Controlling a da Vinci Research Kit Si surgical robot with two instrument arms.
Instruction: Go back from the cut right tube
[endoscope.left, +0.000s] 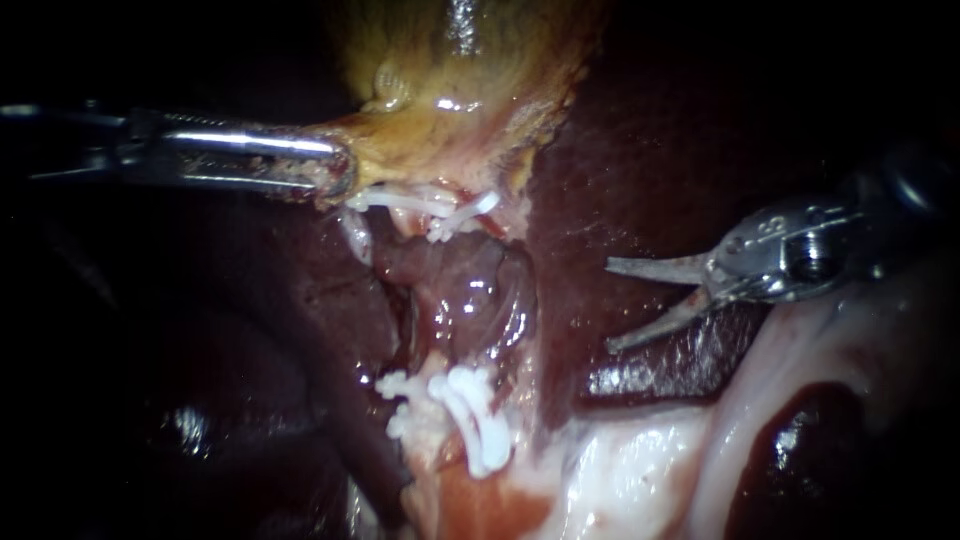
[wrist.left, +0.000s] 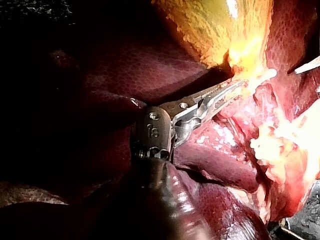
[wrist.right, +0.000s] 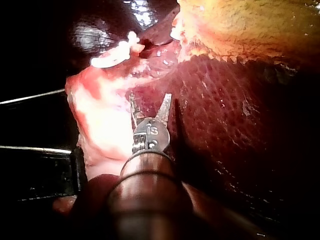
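Observation:
My left instrument (endoscope.left: 335, 172) comes in from the left, jaws shut on the lower edge of the yellow gallbladder (endoscope.left: 450, 90); the left wrist view shows the same hold (wrist.left: 241, 84). White clips (endoscope.left: 445, 208) sit on a stump just below that grip. More white clips (endoscope.left: 472, 405) sit on the lower stump, with an open gap of raw tissue between the two groups. My right instrument (endoscope.left: 608, 305) lies to the right of the gap over the liver (endoscope.left: 620, 170). Its two pointed blades are open and hold nothing, as the right wrist view (wrist.right: 150, 100) confirms.
Pale fatty tissue (endoscope.left: 640, 470) runs along the lower right under my right instrument. In the right wrist view the clips (wrist.right: 117, 54) lie well ahead of the blades, with pale tissue (wrist.right: 100, 125) beside the shaft. Dark liver surrounds the site.

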